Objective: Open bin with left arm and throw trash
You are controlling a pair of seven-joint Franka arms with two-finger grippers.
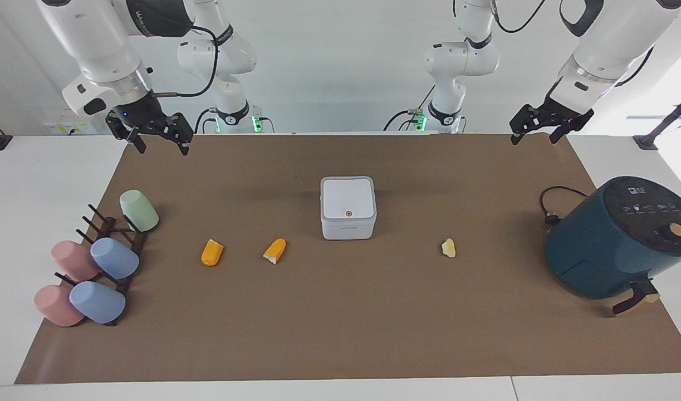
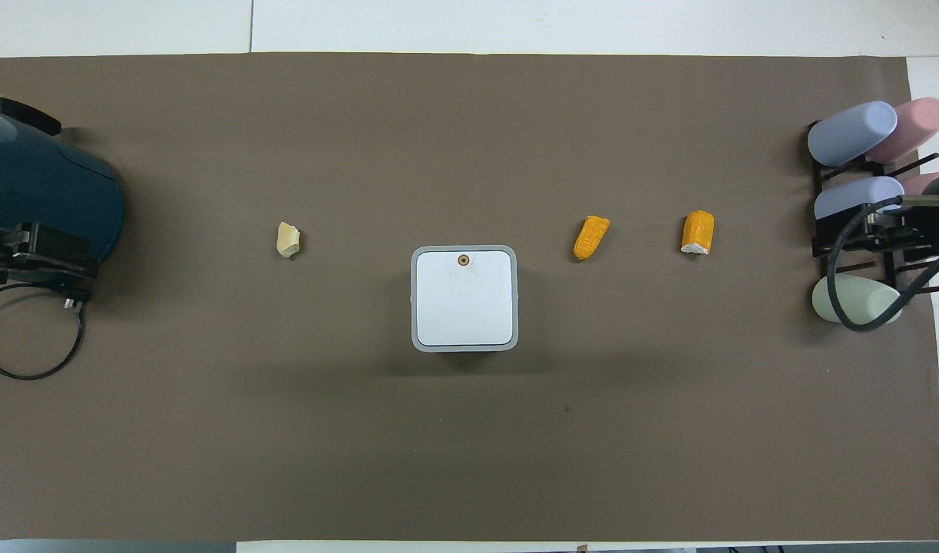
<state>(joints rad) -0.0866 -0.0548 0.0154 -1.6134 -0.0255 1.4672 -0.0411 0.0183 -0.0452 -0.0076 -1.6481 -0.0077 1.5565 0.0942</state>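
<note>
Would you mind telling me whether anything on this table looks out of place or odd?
Three food scraps lie loose on the mat: two orange chunks and a pale yellow chunk, beside the shut bin. The air fryer is unplugged, its cord loose.

White bin [image 2: 464,299] sits mid-table on the brown mat [image 2: 469,445], lid shut, round button [image 2: 464,260] at the lid edge farther from the robots. Two orange trash chunks [image 2: 591,236] [image 2: 698,232] lie toward the right arm's end, slightly farther out than the bin. Pale yellow chunk [image 2: 288,240] lies toward the left arm's end. Dark teal air fryer [image 2: 47,201] with coiled cord [image 2: 24,338] at the left arm's edge. Pastel cups [image 2: 853,132] on a dark rack [image 2: 861,265] at the right arm's edge.
</note>
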